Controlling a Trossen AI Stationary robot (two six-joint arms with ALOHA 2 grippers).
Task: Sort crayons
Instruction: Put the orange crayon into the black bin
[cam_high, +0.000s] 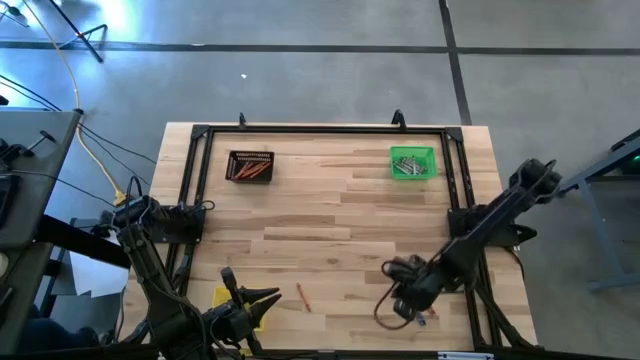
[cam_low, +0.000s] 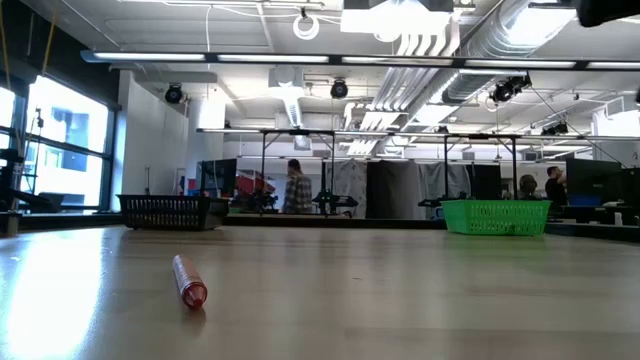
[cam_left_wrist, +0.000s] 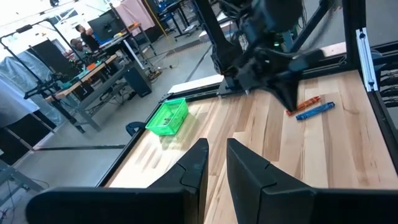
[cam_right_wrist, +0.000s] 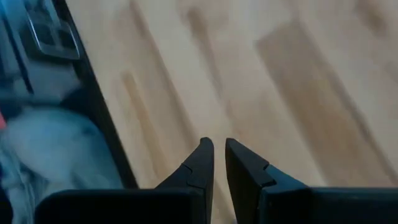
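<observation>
With right gripper (cam_right_wrist: 219, 149) nearly closed, empty, beside orange crayon (cam_left_wrist: 303, 104) and blue crayon (cam_left_wrist: 315, 111): risk nudging, scattering both. Left gripper (cam_left_wrist: 216, 152) likewise, idle.

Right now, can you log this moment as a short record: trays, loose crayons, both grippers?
black tray: far left of the table; holds orange-red crayons
green tray: far right; holds grey crayons
lone orange crayon: near edge, left of centre
blue crayon: lies beside a second orange crayon, by the right gripper's tip
left gripper: near edge, closed to a narrow gap, empty
right gripper: low over the near right, closed to a narrow gap, nothing seen held
</observation>
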